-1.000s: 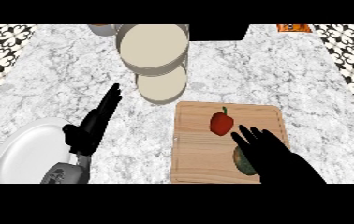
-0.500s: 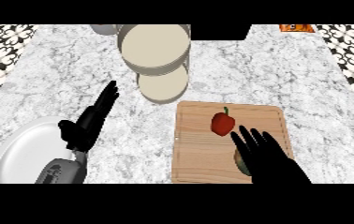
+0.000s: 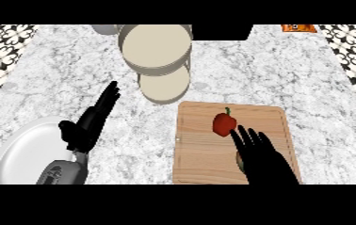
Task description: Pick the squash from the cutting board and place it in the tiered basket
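Squash (image 3: pixel 240 161) first: it's a dull green lump at the near edge of the rectangular pale wooden cutting board (image 3: pixel 198 146), and the black right hand (image 3: pixel 261 154) is spread over it with fingers straight and fanned, so it's nearly all hidden and nothing is gripped yet. Just beyond those fingertips on the same board sits a red bell pepper with a little green stem (image 3: pixel 224 124), close enough to get knocked if the hand slides forward. My take on doing this step right: drop the palm straight down, curl fingers and thumb round the squash from both sides, and lift before moving anywhere. Off the board's left side, the black left hand (image 3: pixel 89 120) is open too, fingers straight and pointing away, resting over the marble counter beside a round white plate (image 3: pixel 24 148); it's doing nothing. Farther back from the board is the cream-coloured tiered basket (image 3: pixel 156 47), two round trays stacked, the lower one just past the board's far edge. Once lifted, the squash should travel up and left over the pepper, not through it.
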Controlling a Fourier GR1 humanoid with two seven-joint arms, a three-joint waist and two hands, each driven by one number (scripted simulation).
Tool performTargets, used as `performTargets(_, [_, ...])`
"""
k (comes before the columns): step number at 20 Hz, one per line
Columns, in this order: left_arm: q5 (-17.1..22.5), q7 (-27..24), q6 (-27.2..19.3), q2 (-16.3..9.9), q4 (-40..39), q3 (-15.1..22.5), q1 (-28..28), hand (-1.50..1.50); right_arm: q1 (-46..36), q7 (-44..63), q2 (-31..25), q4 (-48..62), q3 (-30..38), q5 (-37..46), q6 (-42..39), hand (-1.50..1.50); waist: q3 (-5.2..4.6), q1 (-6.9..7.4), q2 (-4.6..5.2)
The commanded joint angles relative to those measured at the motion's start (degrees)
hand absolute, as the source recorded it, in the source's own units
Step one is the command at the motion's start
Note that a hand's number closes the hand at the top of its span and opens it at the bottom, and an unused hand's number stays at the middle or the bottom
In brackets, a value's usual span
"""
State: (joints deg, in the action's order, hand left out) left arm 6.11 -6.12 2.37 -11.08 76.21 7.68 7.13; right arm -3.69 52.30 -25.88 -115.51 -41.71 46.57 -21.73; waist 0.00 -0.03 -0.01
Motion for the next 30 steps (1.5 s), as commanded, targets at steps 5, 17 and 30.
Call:
performTargets(5, [-2.3,-2.0,0.6,1.5,0.2,-0.7,-1.2,0.0,2.3,-4.9,2.6,8.9,5.7,4.1,3.7,-1.5,0.0,0.04,0.01])
performTargets(17, [-4.2,-0.7,2.0,3.3,0.8,-3.0,-1.9,0.0,6.3,-16.4,4.7,15.4,11.5,7.7,4.6,-1.5,0.0,0.03,-0.01])
performTargets(30, [-5.6,0.3,2.4,4.7,0.4,-3.9,-0.1,0.0,4.2,-33.3,7.1,23.6,15.2,9.5,15.8,1.5,0.01,0.05,-0.01])
